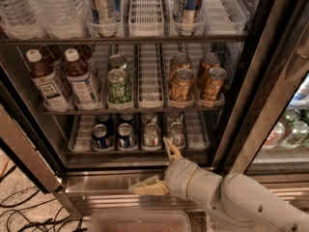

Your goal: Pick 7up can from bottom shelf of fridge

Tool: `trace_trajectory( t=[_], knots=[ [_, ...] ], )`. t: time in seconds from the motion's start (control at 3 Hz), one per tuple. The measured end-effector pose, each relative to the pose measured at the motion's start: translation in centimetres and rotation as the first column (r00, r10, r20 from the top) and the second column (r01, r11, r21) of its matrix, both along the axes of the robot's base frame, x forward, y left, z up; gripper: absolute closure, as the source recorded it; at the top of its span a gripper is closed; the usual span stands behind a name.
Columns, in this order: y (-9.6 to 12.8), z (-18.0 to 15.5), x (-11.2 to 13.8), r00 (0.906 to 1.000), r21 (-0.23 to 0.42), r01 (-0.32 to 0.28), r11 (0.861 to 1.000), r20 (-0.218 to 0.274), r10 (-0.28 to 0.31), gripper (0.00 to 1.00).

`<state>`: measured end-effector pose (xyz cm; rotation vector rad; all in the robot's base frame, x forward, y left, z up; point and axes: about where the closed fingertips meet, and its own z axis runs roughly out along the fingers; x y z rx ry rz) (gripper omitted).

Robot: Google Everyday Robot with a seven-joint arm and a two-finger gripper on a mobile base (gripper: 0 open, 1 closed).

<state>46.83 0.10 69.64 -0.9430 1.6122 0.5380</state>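
Camera view: the claw point(150, 166), spread wide, hovers before the bottom shelf point(197, 129), the upright 7up can point(151, 135) standing just above and beyond it.

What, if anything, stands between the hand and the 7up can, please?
Nothing visible does. The open hand is just outside the bottom shelf, below and right of the 7up can, which stands at the front of its lane. A similar silvery can crowds it on the right, by the upper finger.
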Motion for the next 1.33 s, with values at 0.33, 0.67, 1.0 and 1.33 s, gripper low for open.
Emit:
trace_trajectory(
  t=[0.33,0.67,1.0,1.33],
  knots=[
    [-0.6,0.2,-0.3,0.9924,-0.008,0.058,0.998,0.109,-0.057,0.00],
    [2.1,3.5,0.4,0.9430,0.015,0.096,0.995,0.319,-0.096,0.00],
    [3.2,6.4,3.7,0.8870,0.124,0.178,0.976,0.409,-0.213,0.00],
    [3.0,7.4,6.4,0.8636,0.283,0.223,0.933,0.386,-0.324,0.00]
  ],
)
